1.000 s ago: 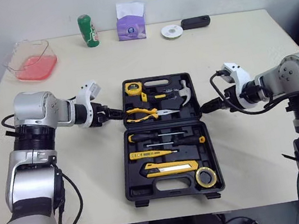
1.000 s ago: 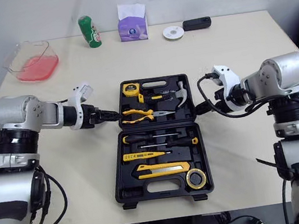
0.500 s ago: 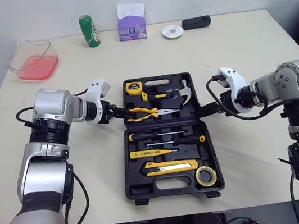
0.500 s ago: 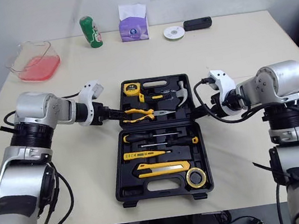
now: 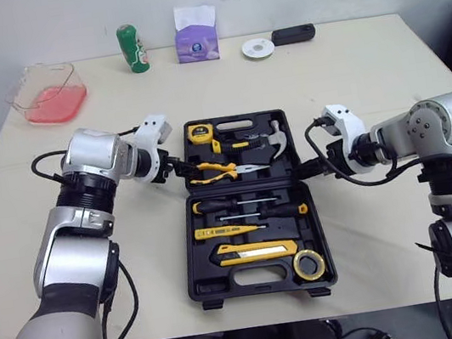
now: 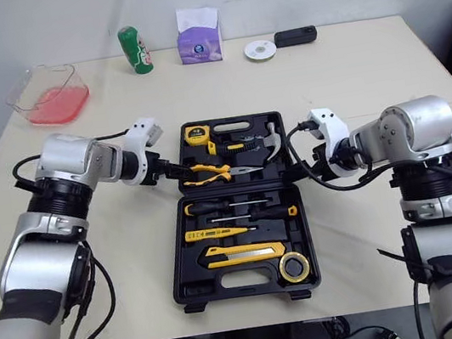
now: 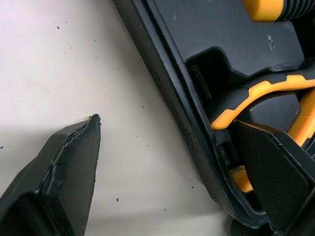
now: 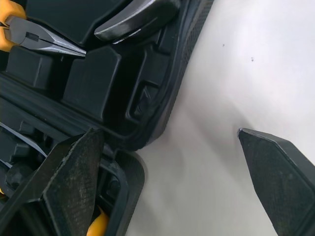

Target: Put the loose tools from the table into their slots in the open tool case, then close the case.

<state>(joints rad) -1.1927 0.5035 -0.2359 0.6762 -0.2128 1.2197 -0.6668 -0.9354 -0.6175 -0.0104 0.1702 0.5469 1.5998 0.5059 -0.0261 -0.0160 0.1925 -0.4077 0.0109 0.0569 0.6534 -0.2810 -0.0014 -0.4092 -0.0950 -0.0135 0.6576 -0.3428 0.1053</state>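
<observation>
**Both pincers up against the case, ready to close it**

Since a second ago both my arms have come inward. My left pincer (image 5: pixel 175 165) and my right pincer (image 5: pixel 310 166), which stood off to either side, are now at the side walls of the black plastic tool case (image 5: pixel 227 283). The case lies open and flat between them on the pale bench (image 5: pixel 348 73).

The left pincer is spread. In its wrist view one finger (image 7: pixel 64 167) lies over bare bench outside the wall. The other (image 7: pixel 275 167) reaches in over the yellow-handled pliers (image 5: pixel 222 170), so the case rim sits in the gap.

The right pincer is spread the same way. One finger (image 8: pixel 74 172) is over the moulded tray close to the hinge line, the other out over the bench. The steel-headed hammer (image 5: pixel 277 140) lies just inside it. I can't tell whether either pincer is touching the rim yet.

Every slot I can see is filled. The yellow tape measure (image 5: pixel 200 133) is in the half with the pliers and hammer. The screwdrivers (image 5: pixel 240 206), the yellow utility knife (image 5: pixel 257 256) and the roll of tape (image 5: pixel 310 265) are in the other half, nearer my body than both pincers.

So I judge the stowing finished and the closing step in hand. Next I need to pinch both side walls of the far half evenly. Then I lift the two sides together and swing that half over its hinge onto the near half, without snagging the pliers.
</observation>
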